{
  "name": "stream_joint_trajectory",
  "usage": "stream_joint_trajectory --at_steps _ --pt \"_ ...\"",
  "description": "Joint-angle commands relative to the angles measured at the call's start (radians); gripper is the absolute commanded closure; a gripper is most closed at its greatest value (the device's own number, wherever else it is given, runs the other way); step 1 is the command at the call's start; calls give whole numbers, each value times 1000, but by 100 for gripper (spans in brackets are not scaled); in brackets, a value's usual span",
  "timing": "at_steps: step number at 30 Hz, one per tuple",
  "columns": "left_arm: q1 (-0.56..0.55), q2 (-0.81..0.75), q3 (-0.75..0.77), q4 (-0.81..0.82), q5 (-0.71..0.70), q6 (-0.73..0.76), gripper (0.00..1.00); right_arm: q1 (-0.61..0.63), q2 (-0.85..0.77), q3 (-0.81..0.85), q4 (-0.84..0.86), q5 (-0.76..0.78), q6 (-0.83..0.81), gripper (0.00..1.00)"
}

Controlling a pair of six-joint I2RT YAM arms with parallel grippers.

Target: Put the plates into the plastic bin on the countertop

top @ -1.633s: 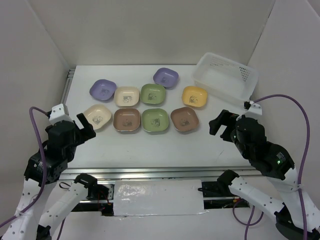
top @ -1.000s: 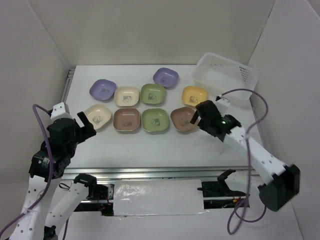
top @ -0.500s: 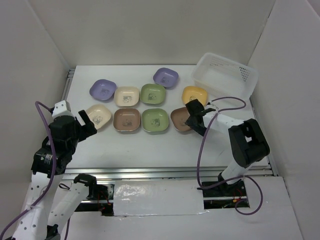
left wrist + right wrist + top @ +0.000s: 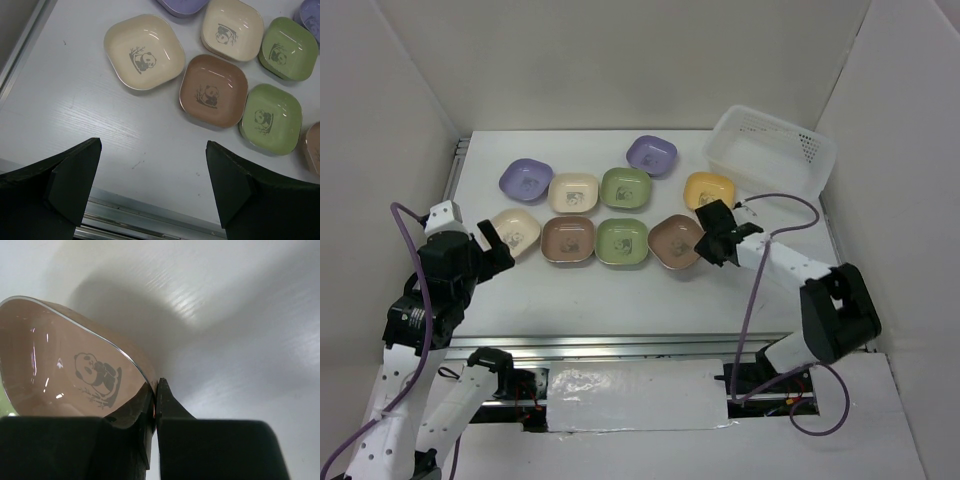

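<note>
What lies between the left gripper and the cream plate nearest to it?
Nothing but bare countertop. The left wrist view shows the open left gripper short of the cream plate, with only white surface between them.

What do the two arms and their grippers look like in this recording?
The left arm and right arm have white links with black joint housings. The left gripper and right gripper are black, each with two blocky fingers tapering to wedge tips. A purple cable loops along each arm. No markings are legible.
</note>
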Motion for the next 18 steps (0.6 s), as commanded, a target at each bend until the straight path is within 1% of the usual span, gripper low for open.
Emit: stream_joint_trajectory --at_steps 1,2,4,5,6,7,8,9,10,11,12,13,14,15,16,17,18 --pt "7 -11 -3 36 7 20 1 8 -166 28 -65 12 -25 100" --pt "5 -14 -3 37 5 20 1 -27 -227 40 -73 -1 -56 100" --pt "8 -20 -5 37 4 20 1 -77 -274 103 -96 -5 -105 100" --pt "8 -22 -5 37 4 20 1 -144 -274 131 -107 -5 -119 100" --pt "10 -20 -5 37 2 20 1 -181 -266 199 -113 -14 -142 100" --pt "8 -22 -5 37 2 20 1 -221 -231 246 -123 -23 -177 100" --pt "10 -22 -5 37 2 18 1 -302 -201 337 -128 -38 -188 100" --pt "10 -22 -5 36 2 18 1 -343 -169 385 -128 -54 -203 100" --pt "8 -19 -5 36 4 20 1 -382 -70 445 -146 -73 -217 100" --pt "8 -20 -5 37 2 18 1 -417 -9 581 -166 -93 -223 100" --pt "8 -19 -5 37 2 16 1 -475 52 655 -189 -124 -229 100" --pt "8 -19 -6 36 1 18 1 -492 182 738 -255 -126 -242 100" --pt "8 -19 -5 36 -1 20 1 -506 247 907 -293 -118 -248 100" --pt "8 -19 -5 34 2 20 1 -528 308 986 -332 -91 -248 100" --pt "5 -17 -5 36 7 21 1 -537 423 1067 -401 -81 -252 100" --pt "5 -23 -5 34 5 21 1 -548 474 1193 -426 -86 -254 100" --pt "3 -26 -6 37 8 21 1 -559 519 1240 -444 -97 -254 100"
